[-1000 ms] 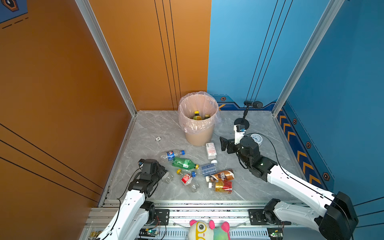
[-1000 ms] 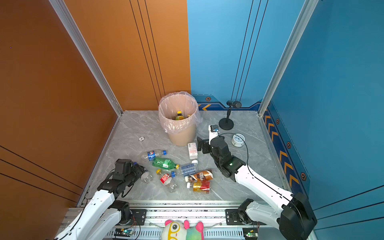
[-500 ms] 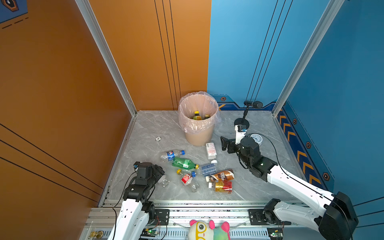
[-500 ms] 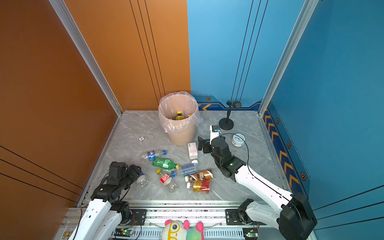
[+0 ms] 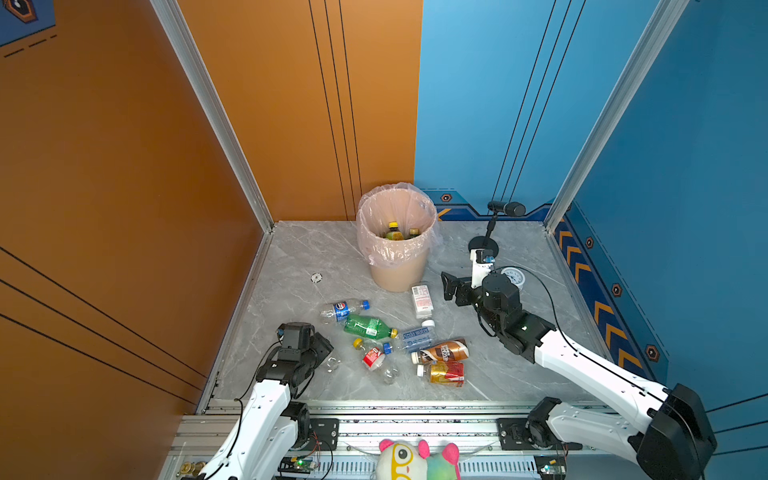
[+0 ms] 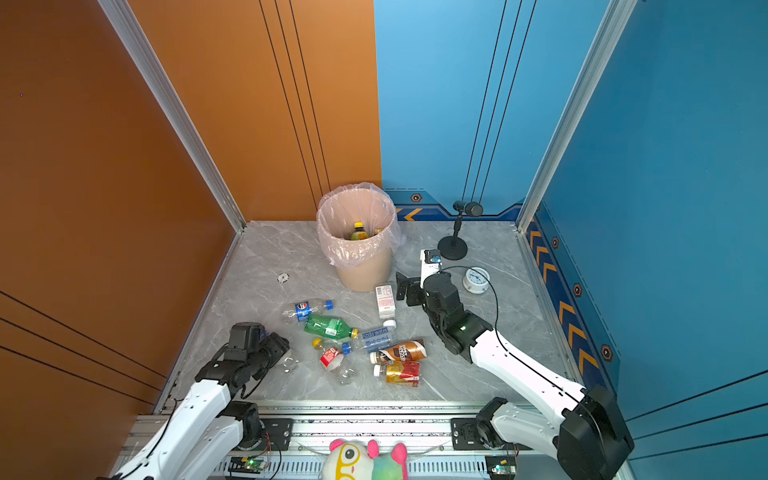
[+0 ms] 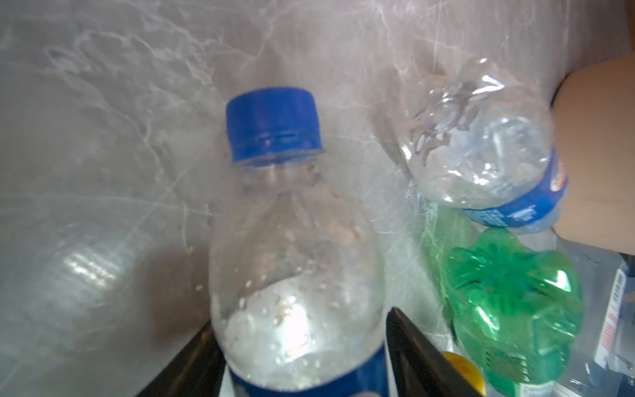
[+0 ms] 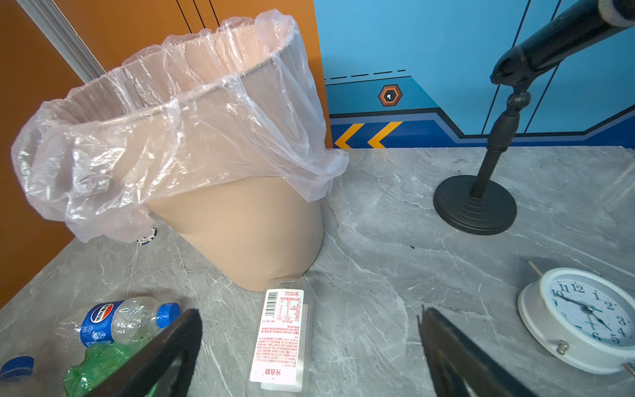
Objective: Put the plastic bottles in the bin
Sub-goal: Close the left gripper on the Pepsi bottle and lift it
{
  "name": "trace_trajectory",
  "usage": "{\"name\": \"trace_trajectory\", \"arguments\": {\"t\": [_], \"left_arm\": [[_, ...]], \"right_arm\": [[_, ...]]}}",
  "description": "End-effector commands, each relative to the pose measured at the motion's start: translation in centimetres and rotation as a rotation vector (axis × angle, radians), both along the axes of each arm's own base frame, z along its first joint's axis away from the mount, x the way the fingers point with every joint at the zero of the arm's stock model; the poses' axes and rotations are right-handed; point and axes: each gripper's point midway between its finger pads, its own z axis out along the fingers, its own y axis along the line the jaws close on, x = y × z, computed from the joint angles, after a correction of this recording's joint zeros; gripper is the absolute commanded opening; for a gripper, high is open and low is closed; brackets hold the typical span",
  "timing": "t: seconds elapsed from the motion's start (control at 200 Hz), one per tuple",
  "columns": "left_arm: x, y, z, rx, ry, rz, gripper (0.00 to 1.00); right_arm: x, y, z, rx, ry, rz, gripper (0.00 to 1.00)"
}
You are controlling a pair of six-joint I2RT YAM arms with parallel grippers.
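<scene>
**Left gripper (image 7: 299, 316) at a clear bottle (image 7: 295, 247), right gripper (image 8: 309, 311) spread**

By the front-left corner of the table (image 5: 307, 257), the left fingers (image 7: 412, 343) sit either side of the blue-capped clear bottle; whether they pinch it I cannot tell. The right fingers (image 8: 165, 350) are spread wide, empty, near the bin (image 5: 399, 274) by the back edge. Two plastic bottles (image 5: 394, 232) stand inside it; others lie scattered mid-table.

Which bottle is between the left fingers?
The clear blue-capped bottle, alone left of the pile; the Pepsi bottle and green bottle lie outside the fingers.
</scene>
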Motion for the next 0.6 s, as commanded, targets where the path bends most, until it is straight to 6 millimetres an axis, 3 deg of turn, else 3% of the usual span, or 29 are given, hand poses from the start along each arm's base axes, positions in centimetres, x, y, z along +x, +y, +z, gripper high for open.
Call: {"name": "trace_trajectory", "arguments": {"t": [0.0,0.195,0.36,0.436,0.591], "left_arm": [[0.1,-0.1,-0.3,-0.005,-0.007,-0.009,0.67],[-0.2,0.4,0.7,0.016,-0.031,0.006,0.56],[0.3,0.6,3.6,0.011,-0.126,0.02,0.51],[0.9,0.8,6.3,0.033,-0.205,0.014,0.49],[2.0,1.8,13.8,0.13,-0.415,-0.006,0.47]], "right_arm": [[0.1,0.0,-0.3,0.025,0.005,-0.002,1.0],[0.3,0.1,-0.5,0.031,0.01,-0.001,1.0],[0.4,0.3,-0.4,0.034,0.007,0.003,1.0],[0.5,0.2,-0.5,0.033,0.011,0.002,1.0],[0.4,0.1,-0.2,0.042,0.005,0.001,1.0]]}}
